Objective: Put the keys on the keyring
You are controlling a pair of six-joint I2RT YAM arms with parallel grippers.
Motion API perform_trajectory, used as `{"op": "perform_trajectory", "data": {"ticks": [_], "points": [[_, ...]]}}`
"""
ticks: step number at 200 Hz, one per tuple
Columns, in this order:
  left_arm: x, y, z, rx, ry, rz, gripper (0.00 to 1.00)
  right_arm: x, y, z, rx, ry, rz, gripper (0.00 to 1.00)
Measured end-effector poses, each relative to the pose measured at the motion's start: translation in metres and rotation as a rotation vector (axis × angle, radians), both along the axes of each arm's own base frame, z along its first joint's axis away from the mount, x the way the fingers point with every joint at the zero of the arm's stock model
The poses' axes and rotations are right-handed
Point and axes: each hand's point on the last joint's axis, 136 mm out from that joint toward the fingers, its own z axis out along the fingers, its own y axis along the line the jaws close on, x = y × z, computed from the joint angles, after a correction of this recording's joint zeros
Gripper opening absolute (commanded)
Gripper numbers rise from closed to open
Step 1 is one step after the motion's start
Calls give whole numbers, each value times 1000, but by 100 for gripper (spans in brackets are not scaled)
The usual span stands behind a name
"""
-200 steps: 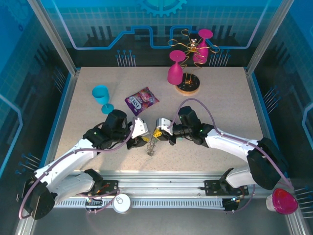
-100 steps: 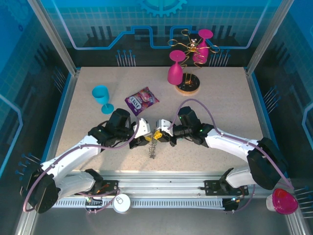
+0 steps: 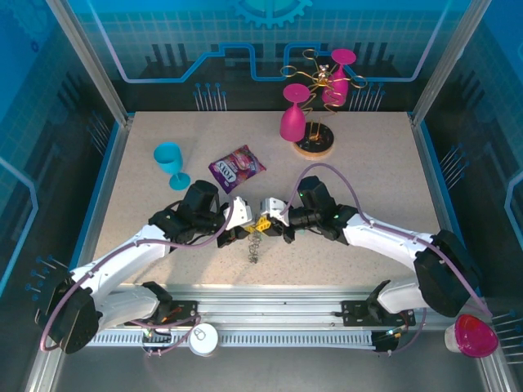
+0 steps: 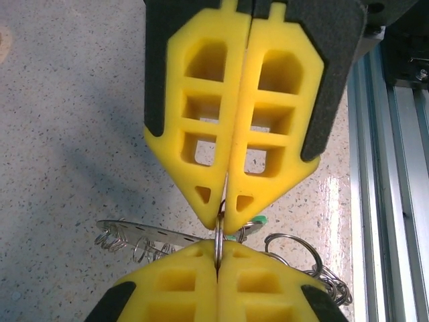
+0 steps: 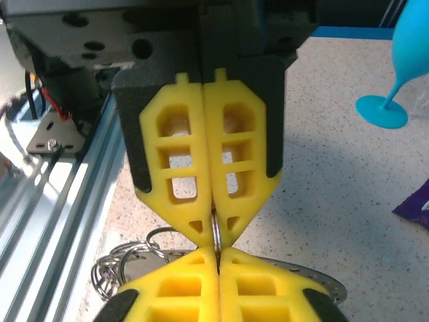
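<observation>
My left gripper (image 3: pixel 243 227) and right gripper (image 3: pixel 263 223) meet tip to tip above the table's near middle. Both are shut on one small split ring (image 4: pixel 219 231), which stands edge-on between the two pairs of yellow pads. The keyring (image 3: pixel 255 245) hangs below them as a flat silver metal plate (image 4: pixel 154 233) fringed with wire loops (image 5: pixel 127 258). A bright green key head (image 4: pixel 258 220) peeks out just behind the right gripper's tips (image 4: pixel 224 218). The pale grey-green key is hidden. In the right wrist view, the left gripper (image 5: pixel 213 231) faces my right gripper (image 5: pixel 218 255).
A purple snack packet (image 3: pixel 236 168) and a blue goblet (image 3: pixel 169 159) lie behind the left arm. The wooden-based glass rack (image 3: pixel 315 145) with pink glasses (image 3: pixel 293 118) stands at the back. The aluminium rail (image 4: pixel 395 168) runs along the near table edge.
The left gripper has edged right to close against the right gripper's tips. The hanging keyring has barely shifted in the last half second.
</observation>
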Motion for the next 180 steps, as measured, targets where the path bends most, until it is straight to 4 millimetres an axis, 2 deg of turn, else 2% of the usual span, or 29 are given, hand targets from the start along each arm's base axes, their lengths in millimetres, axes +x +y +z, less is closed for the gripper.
{"op": "perform_trajectory", "data": {"ticks": [15,49,96,180], "points": [[1,0,2,-8,-14,4,0,3,-6,7,40,13,-41,33],[-4,4,5,-56,-87,13,0,6,-25,20,117,45,-131,33],[-3,3,16,-125,-154,29,0,-8,-22,4,100,116,-130,34],[-5,0,20,-185,-159,28,0,-2,-8,-17,71,89,-131,36]]}}
